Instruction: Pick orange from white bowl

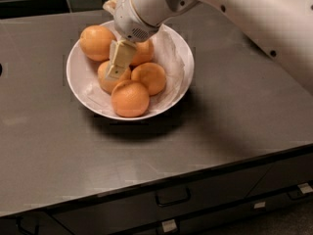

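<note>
A dark grey countertop [234, 131] fills the view, with black wall tiles behind its back edge and drawers [171, 199] under its front edge. Left of centre and nearer the back edge sits the white bowl [73, 82]. It is lined with crumpled paper [168, 48] and holds five oranges. One large orange [97, 42] lies at the bowl's back left.

Just right of it, the pale gripper [115, 72] points down into the bowl, its tip above a lower orange [105, 82] in the middle of the pile. The gripper is open. The white arm [254, 13] reaches in from the table's back right corner.

The step in hand appears to be lining up for the grasp. The next move likely calls for a firm grip on that one orange, then a straight lift clear of its neighbours.
</note>
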You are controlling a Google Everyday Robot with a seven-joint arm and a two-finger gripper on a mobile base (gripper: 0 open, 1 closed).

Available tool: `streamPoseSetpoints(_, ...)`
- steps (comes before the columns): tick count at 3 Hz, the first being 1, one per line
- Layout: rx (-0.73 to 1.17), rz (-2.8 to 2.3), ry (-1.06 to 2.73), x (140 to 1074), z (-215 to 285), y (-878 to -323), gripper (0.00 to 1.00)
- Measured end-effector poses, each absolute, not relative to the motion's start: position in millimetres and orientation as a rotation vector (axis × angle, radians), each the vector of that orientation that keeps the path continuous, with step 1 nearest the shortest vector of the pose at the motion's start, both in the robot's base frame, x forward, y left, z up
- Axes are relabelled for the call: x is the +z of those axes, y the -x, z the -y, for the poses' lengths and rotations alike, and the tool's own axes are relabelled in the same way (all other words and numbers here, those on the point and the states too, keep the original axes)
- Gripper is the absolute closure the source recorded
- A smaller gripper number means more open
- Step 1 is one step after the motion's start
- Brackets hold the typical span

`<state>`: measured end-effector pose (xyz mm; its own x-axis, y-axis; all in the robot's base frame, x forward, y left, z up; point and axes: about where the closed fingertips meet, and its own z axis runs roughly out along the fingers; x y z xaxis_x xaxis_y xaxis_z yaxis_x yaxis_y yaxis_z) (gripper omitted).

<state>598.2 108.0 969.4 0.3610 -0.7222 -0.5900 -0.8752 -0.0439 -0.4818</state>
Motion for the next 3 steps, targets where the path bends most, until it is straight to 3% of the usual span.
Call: streamPoseSetpoints(3, 0.204, -1.403, 1.787, 966, -122, -602, 0.0)
